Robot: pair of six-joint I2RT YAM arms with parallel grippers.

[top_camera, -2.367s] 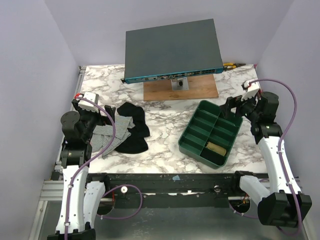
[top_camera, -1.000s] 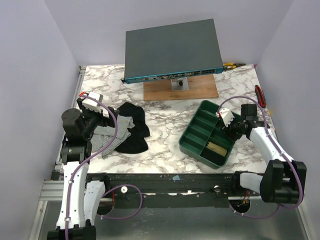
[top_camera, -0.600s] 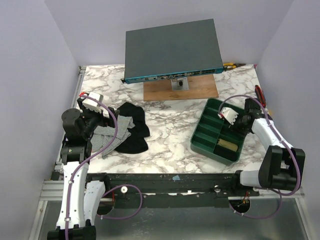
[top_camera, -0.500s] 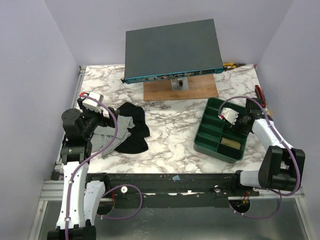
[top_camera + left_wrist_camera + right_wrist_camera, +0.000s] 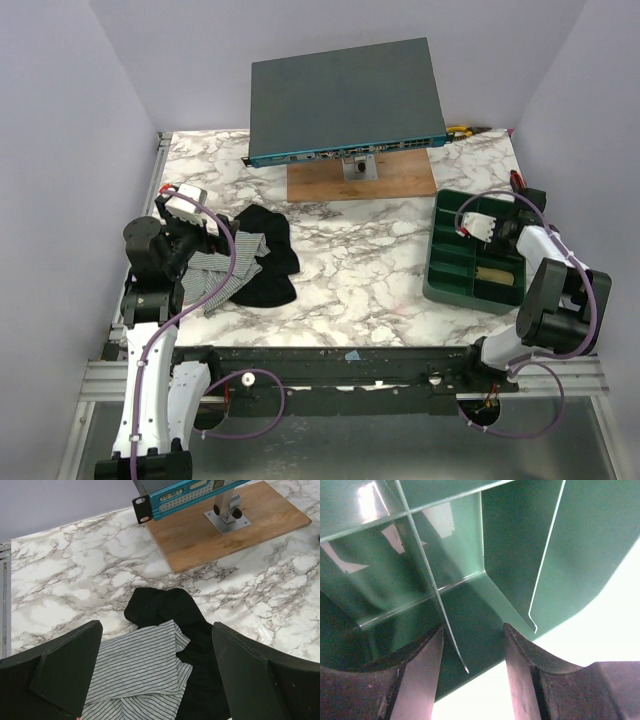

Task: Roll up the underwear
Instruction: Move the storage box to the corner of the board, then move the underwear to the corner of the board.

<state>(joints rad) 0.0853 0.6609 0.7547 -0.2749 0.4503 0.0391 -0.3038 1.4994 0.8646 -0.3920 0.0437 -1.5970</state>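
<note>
Two pieces of underwear are seen at 9 o'clock on the marble surface (image 5: 350,240), unrolled and loosely crumpled. The black underwear (image 5: 167,611) is spread in a rumpled heap. The grey striped underwear (image 5: 137,672) is overlapped with it on its 7 o'clock side and is partly folded over on itself. Both pieces are found just in front of the left arm.

Compared with the earliest frame, the underwear is unchanged. The green tray (image 5: 441,216) is shifted from a slanted place nearer the middle to the 3 o'clock edge, and it is now squared with that edge. A tan item (image 5: 492,273) is carried along in one of its near compartments. The right arm, earlier raised beside the tray, is now folded low over it.

The left hand (image 5: 157,630) is held above the underwear with its fingers spread wide and nothing grasped. The right hand (image 5: 472,630) is lowered into the tray, with its fingers (image 5: 422,672) set astride a thin green wall. A gap is left between that wall and one finger, so the hand is released rather than clenched.

At 12 o'clock a grey rack unit (image 5: 345,100) is mounted on a wooden board (image 5: 400,182).
</note>
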